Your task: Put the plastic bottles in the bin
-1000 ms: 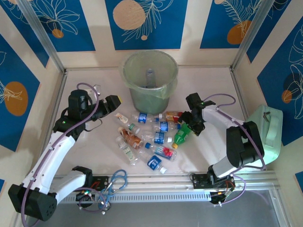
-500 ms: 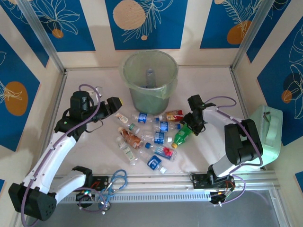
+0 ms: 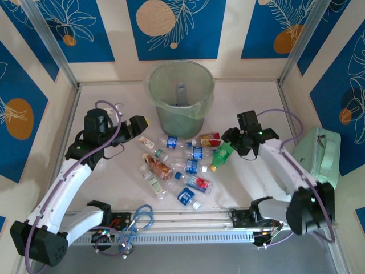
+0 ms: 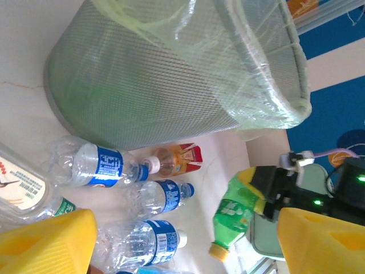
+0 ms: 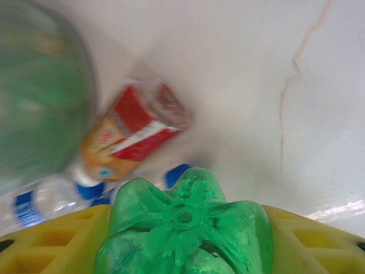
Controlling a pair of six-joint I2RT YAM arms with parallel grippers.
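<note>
The green bottle [image 3: 222,154] with a yellow cap hangs cap-down, tilted, just above the table, and my right gripper [image 3: 230,142] is shut on its base end. In the right wrist view its green ribbed base [image 5: 185,228] fills the gap between my yellow fingers [image 5: 51,240]. The left wrist view sees the same green bottle [image 4: 236,214]. Several clear plastic bottles with blue labels [image 3: 194,160] and a red-labelled one [image 3: 210,138] lie in a loose heap in front of the bin [image 3: 181,94]. My left gripper [image 3: 141,127] is open just left of the heap, holding nothing.
A mint-green lidded box [image 3: 322,160] stands at the right wall. Blue cable loops [image 3: 141,218] lie by the metal rail at the front edge. Patterned walls close in the table on three sides, and bare table lies left of the heap and right of the bin.
My right gripper has shut on the green bottle and raised it almost straight up as the arm swung outward. My left jaws have opened a little wider.
</note>
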